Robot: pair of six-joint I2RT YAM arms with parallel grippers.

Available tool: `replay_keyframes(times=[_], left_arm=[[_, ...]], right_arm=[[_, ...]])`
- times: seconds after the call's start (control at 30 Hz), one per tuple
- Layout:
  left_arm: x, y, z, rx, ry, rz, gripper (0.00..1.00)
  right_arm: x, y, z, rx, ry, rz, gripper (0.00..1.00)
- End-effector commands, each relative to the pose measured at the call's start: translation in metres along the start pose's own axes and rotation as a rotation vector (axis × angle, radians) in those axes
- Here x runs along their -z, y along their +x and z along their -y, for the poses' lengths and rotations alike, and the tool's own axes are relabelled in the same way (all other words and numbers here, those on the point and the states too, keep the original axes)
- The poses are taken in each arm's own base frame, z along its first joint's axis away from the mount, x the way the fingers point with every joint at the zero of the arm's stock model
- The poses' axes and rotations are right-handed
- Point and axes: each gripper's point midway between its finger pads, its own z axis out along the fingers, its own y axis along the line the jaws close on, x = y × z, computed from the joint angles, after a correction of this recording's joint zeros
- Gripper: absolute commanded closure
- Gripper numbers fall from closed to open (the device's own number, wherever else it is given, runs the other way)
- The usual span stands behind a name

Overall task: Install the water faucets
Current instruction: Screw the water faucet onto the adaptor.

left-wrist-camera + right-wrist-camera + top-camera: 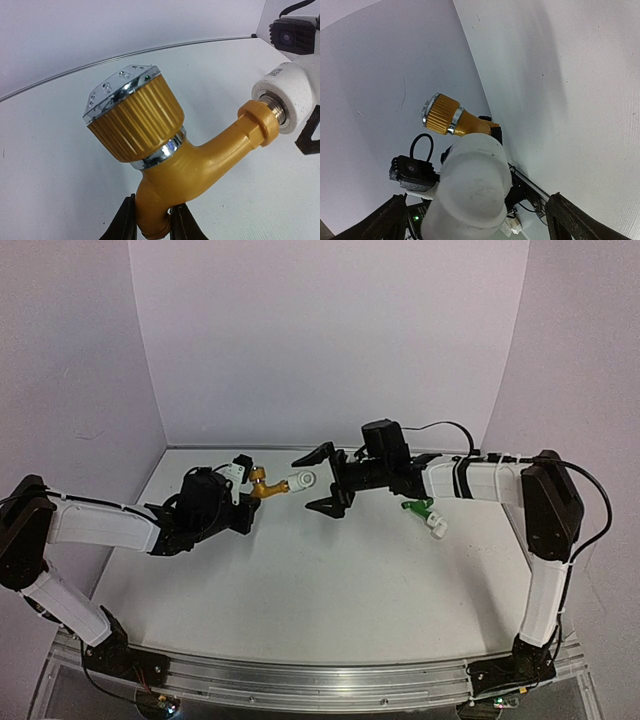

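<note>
Orange-yellow faucet (185,165) is clamped at its spout in the left gripper (152,227), with a white fitting (287,95) on its threaded end. The right gripper (318,483) gapes wide around that fitting.

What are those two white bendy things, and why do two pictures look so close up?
They are two robot arms bolted to a table. One picture looks down from above; the other two come from a small camera on each wrist, so things look huge. Each arm ends in a pincer with two fingers. The left pincer is shut on an orange-yellow toy faucet, which has a white pipe fitting on its threaded end. The right pincer is wide open by that fitting, gripping nothing. A green faucet lies on the table beside the right arm, with a second white piece by it.
</note>
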Motion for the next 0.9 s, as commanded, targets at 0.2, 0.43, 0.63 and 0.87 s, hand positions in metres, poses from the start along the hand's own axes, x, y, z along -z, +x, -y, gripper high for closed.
replay_keyframes(times=[0.2, 0.43, 0.63, 0.87], left_arm=[[0.011, -0.023, 0.010, 0.144, 0.158, -0.008, 1.00], [0.028, -0.027, 0.042, 0.323, 0.500, -0.165, 1.00], [0.049, -0.039, 0.069, 0.390, 0.713, -0.249, 1.00], [0.048, -0.033, 0.071, 0.363, 0.719, -0.293, 1.00]], right_arm=[[0.070, -0.012, -0.066, 0.426, -0.140, 0.013, 0.02], [0.124, 0.028, -0.066, 1.528, -0.054, -0.044, 0.02], [0.124, 0.022, -0.046, 1.897, 0.090, -0.123, 0.07], [0.094, 0.047, -0.046, 1.956, 0.044, -0.200, 0.19]])
